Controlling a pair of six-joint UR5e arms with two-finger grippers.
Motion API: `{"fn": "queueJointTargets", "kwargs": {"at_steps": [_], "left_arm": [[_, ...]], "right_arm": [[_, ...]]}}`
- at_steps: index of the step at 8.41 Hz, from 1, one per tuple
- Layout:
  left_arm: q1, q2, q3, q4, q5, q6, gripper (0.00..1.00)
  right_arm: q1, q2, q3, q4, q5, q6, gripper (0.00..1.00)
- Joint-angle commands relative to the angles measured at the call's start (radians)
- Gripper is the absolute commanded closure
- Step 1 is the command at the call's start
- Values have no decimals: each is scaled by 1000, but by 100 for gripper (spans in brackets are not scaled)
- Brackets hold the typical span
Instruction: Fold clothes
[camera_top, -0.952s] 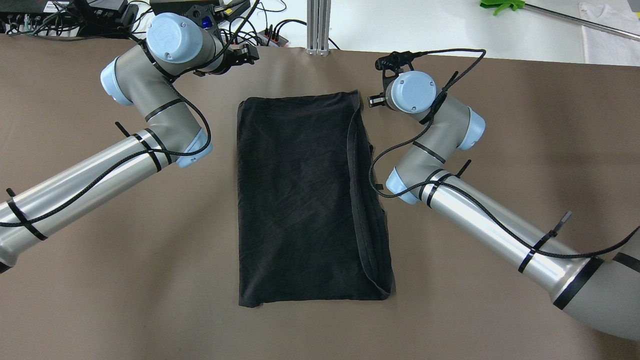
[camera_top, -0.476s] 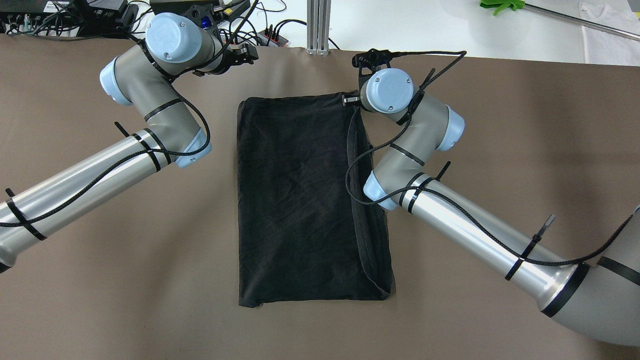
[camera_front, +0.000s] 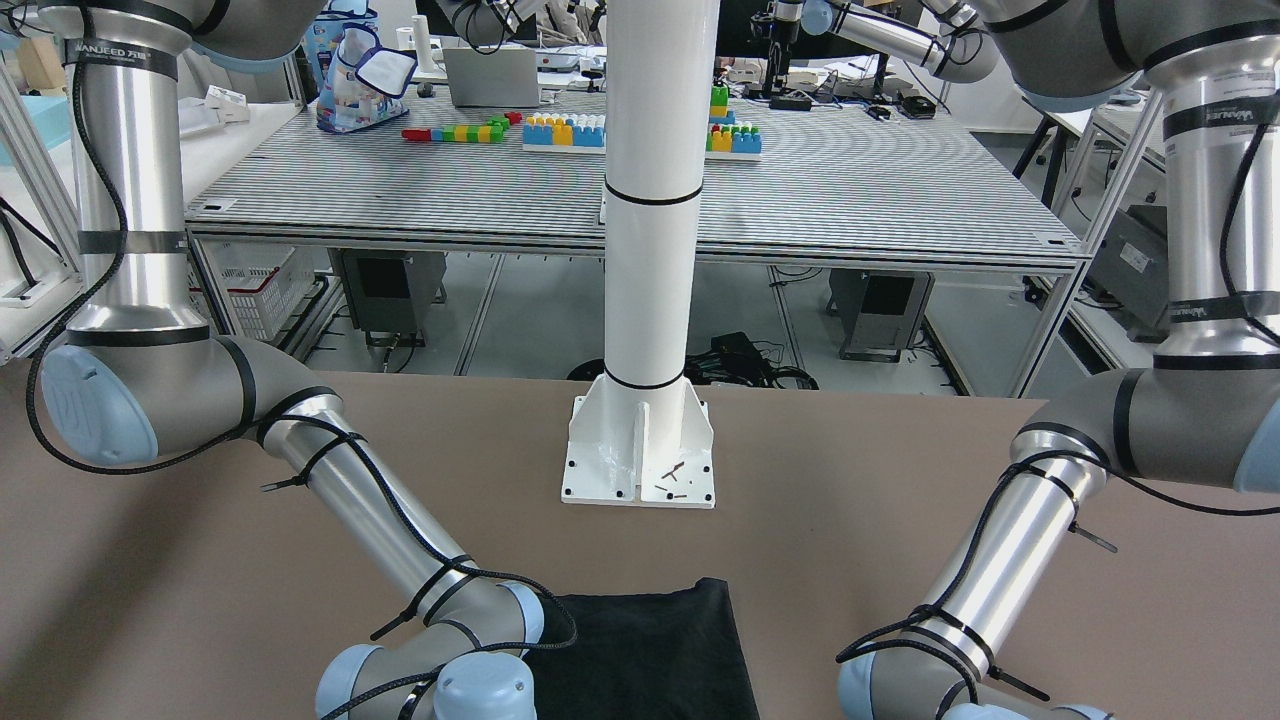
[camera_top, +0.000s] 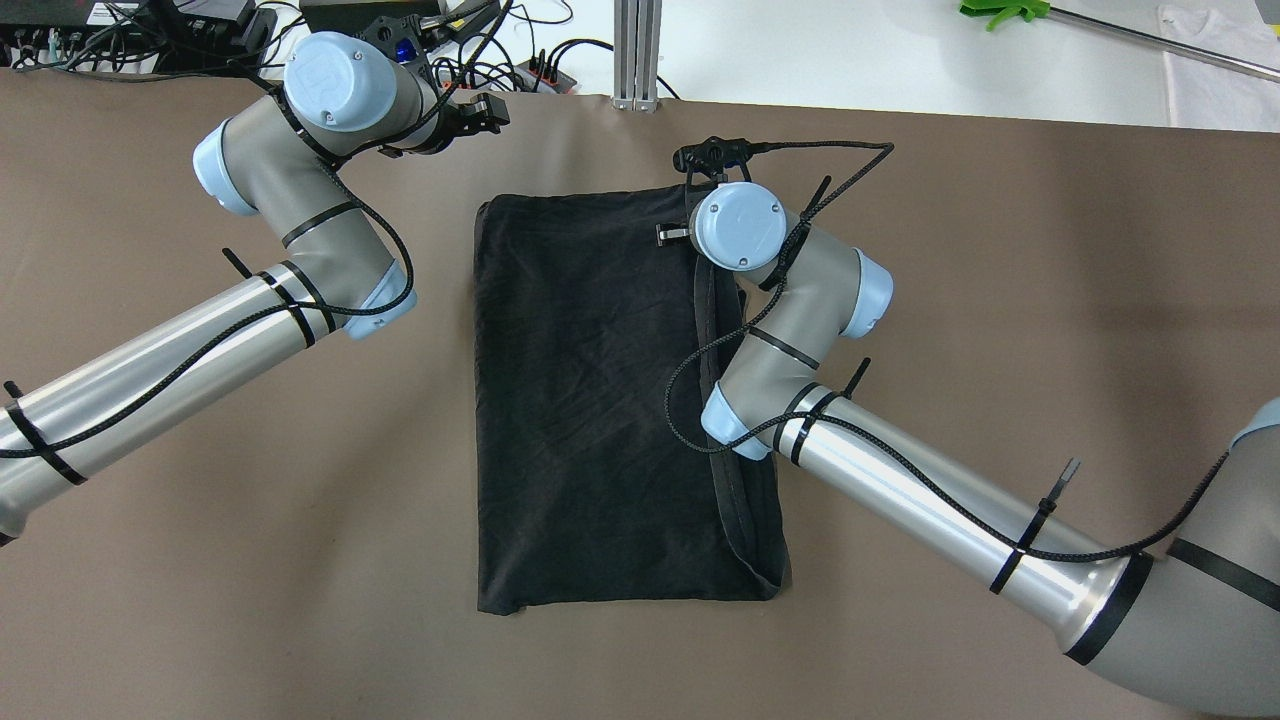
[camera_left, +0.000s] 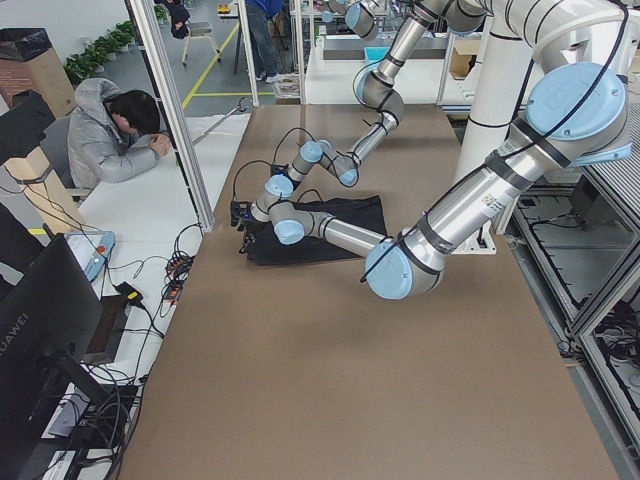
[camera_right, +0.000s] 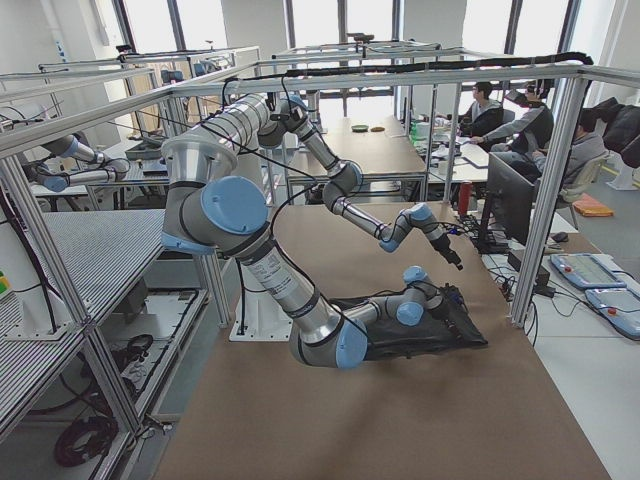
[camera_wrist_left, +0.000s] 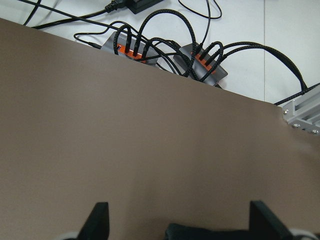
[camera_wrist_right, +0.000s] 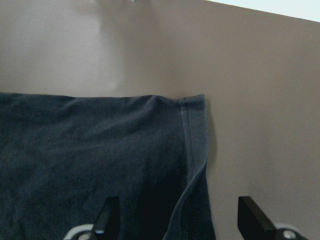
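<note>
- Brown table (camera_top: 1000, 300), matte; a white pillar (camera_front: 650, 200) is bolted at its robot-side edge.
- Right gripper (camera_wrist_right: 180, 220): fingers spread wide, nothing held. It is hung just above the black garment (camera_top: 590, 400), at the garment's far corner on the robot's right.
- Left gripper (camera_wrist_left: 181, 222): likewise spread and empty. It is held over the tabletop just past the garment's far edge, toward its far left corner; only a sliver of cloth is seen beneath it.
- Garment laid flat mid-table, long axis running from the robot-side edge toward the far edge. A hemmed flap (camera_top: 715, 400) is doubled over along its right side.
- Cable hubs (camera_wrist_left: 132, 47) noted beyond the far table edge, apart from the cloth.
- Step judged: a corner pinch being set up for a lengthwise fold.
- To be done well:
  - The hem (camera_wrist_right: 187, 130) should be straddled by the right fingers and every layer at that corner caught.
  - The left gripper should be brought onto the cloth before closing.
  - Both corners should be lifted level, so the thin fabric is not dragged or skewed.
</note>
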Motion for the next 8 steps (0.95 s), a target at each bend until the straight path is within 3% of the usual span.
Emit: {"fn": "queueJointTargets", "kwargs": {"at_steps": [1,4,8], "left_arm": [[0,9,0,0,0,0,0],[0,13,0,-2,-2,1,0],[0,13,-2,-2,-2,3,0]], "right_arm": [[-31,-1,12,-24,-13,16,18],[-34,-51,99,-92,-8,-2,25],[-48,-71,100,-94,-9,7,28]]}}
